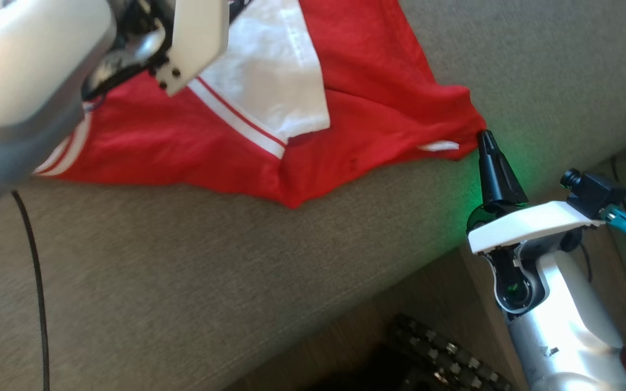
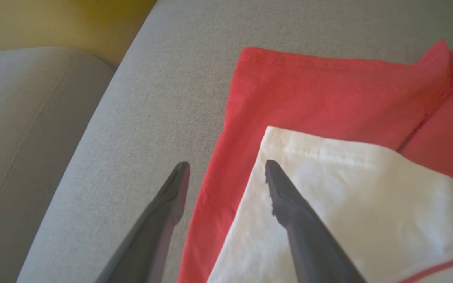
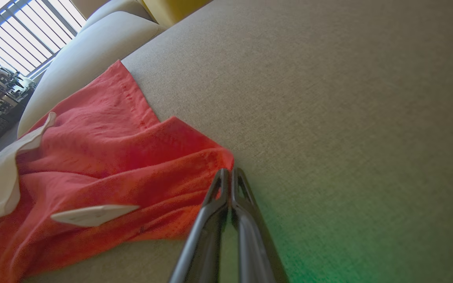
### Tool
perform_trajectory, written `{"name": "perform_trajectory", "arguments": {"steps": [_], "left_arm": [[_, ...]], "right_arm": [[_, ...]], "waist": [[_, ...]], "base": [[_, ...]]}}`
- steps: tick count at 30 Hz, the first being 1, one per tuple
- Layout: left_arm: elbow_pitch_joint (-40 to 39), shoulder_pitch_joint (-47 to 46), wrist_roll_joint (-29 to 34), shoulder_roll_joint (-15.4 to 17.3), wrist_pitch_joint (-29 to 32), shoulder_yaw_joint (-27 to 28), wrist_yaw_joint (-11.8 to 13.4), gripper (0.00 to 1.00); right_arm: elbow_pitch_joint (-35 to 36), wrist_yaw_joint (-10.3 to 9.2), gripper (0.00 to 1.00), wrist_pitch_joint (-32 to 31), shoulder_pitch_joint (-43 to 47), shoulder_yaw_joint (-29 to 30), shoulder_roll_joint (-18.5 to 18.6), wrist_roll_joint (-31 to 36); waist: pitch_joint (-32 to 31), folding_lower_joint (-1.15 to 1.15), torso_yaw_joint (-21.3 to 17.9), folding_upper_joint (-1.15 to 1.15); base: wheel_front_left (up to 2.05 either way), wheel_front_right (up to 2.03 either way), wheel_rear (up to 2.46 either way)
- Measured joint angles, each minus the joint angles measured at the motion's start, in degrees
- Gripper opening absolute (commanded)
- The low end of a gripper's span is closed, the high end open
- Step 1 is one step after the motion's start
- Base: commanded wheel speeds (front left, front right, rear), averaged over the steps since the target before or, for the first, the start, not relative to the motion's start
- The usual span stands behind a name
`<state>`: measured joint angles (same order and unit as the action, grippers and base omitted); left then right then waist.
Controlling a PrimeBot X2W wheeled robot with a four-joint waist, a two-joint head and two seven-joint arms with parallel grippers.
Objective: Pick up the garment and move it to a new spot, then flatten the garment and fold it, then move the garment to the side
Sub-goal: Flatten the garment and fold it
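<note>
A red garment (image 1: pixel 367 81) with a white sleeve panel (image 1: pixel 275 81) and white stripes lies crumpled on the grey sofa seat (image 1: pixel 210 271). My left gripper (image 2: pixel 228 165) is open above the garment's edge: one finger hangs over bare seat, the other over the white panel (image 2: pixel 348 196). In the head view its pale forearm (image 1: pixel 25 70) covers the upper left. My right gripper (image 1: pixel 486 136) is shut, its tips pinching the garment's right corner (image 3: pixel 218 153). A white label (image 3: pixel 92 214) lies on the red cloth.
The seat's front edge (image 1: pixel 378 282) runs diagonally, with floor and a dark ribbed object (image 1: pixel 443 353) below. A black cable (image 1: pixel 36 271) crosses the seat at left. The sofa's back cushion (image 2: pixel 14 118) rises beyond the garment. A green glow (image 3: pixel 328 236) falls on the seat by my right gripper.
</note>
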<state>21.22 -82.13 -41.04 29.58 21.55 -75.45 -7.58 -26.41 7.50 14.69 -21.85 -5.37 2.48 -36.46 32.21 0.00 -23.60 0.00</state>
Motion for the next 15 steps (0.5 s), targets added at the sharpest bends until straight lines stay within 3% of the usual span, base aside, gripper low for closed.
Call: {"name": "perform_trajectory", "arguments": {"steps": [10,15], "left_arm": [[-7.58,-0.05,1.41,0.04,6.47,-0.18,0.01,1.0],[-8.88,-0.15,5.05,1.41,7.76,-0.16,0.01,1.0]], "right_arm": [[0.55,0.01,0.0,0.0,-1.32,-2.31,-0.09,-3.66],[0.66,0.01,0.0,-0.01,-1.49,-2.99,-0.14,-4.16]], "waist": [[5.2,0.0,-4.2,0.0],[5.89,0.0,-5.22,0.0]], "base": [[0.0,0.0,0.0],[0.0,0.0,0.0]]}}
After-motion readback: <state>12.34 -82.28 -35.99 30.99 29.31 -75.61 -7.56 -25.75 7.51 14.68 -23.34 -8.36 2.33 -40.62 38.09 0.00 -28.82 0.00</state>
